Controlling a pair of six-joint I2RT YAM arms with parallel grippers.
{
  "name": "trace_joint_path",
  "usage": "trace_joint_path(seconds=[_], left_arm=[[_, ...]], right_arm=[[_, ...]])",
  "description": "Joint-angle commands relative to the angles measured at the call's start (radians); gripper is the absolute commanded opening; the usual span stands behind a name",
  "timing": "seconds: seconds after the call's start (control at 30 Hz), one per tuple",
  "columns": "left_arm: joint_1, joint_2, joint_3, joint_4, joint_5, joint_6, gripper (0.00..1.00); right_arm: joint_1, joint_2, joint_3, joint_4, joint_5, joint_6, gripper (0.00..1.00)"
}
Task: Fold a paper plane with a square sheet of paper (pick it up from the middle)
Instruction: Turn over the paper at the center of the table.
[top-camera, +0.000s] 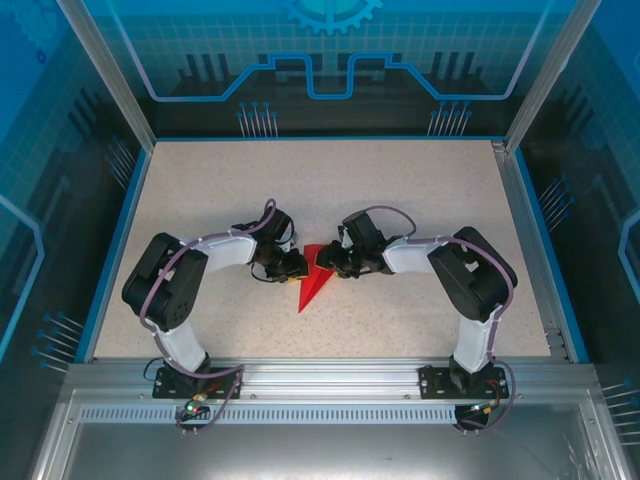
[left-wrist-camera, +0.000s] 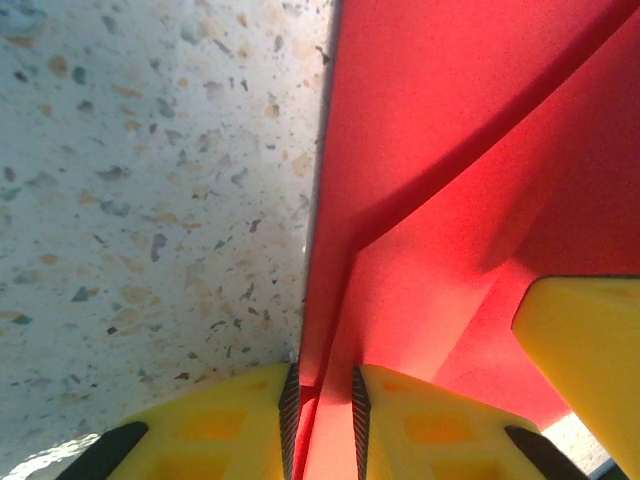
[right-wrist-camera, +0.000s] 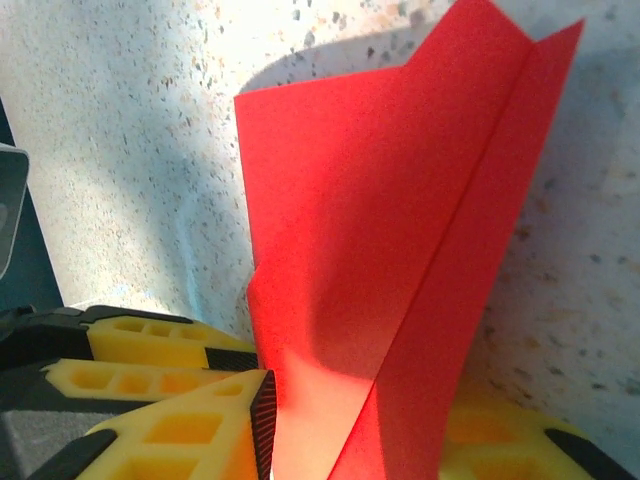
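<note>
The square sheet of paper is bright red and folded into a slim pointed dart with a centre crease, the paper plane (top-camera: 310, 290), its tip toward the near edge. My left gripper (top-camera: 297, 266) meets its upper part from the left, and my right gripper (top-camera: 331, 263) from the right. In the left wrist view the left gripper (left-wrist-camera: 320, 420) is partly open, with a folded layer of the paper (left-wrist-camera: 430, 150) between its fingers. In the right wrist view the paper (right-wrist-camera: 400, 200) rises between the fingers of the right gripper (right-wrist-camera: 360, 410). It covers the right pad, so the grip there is unclear.
The speckled tabletop (top-camera: 420, 190) is bounded by a blue rim and metal posts (top-camera: 530, 100). The two grippers nearly touch: a right finger (left-wrist-camera: 585, 350) shows beside the left jaws, and left fingers (right-wrist-camera: 150, 342) beside the right jaws.
</note>
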Motion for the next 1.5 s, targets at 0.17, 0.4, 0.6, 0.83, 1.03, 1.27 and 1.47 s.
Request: trace_joint_path(seconds=[0.17, 0.4, 0.6, 0.83, 1.03, 1.27, 1.47], left_arm=[[0.004, -0.028, -0.027, -0.008, -0.006, -0.016, 0.24], [0.004, -0.081, -0.059, 0.023, -0.020, -0.032, 0.25], [0.003, -0.195, -0.122, 0.083, -0.089, -0.058, 0.27], [0.003, -0.400, -0.199, 0.094, -0.243, -0.064, 0.26], [0.010, -0.578, -0.291, 0.136, -0.360, -0.078, 0.35], [0.032, -0.740, -0.390, 0.186, -0.434, -0.096, 0.52], [0.045, -0.831, -0.445, 0.189, -0.466, -0.103, 0.70]], right_arm=[[0.013, 0.053, 0.048, 0.020, -0.011, -0.027, 0.28], [0.013, 0.049, 0.063, 0.006, -0.025, -0.058, 0.14], [0.013, -0.001, 0.096, -0.106, 0.001, -0.135, 0.09], [0.012, -0.130, 0.183, -0.417, 0.157, -0.298, 0.08], [0.015, -0.228, 0.290, -0.705, 0.367, -0.405, 0.09], [0.056, -0.234, 0.449, -0.992, 0.656, -0.457, 0.09], [0.146, -0.126, 0.636, -1.262, 0.976, -0.443, 0.10]])
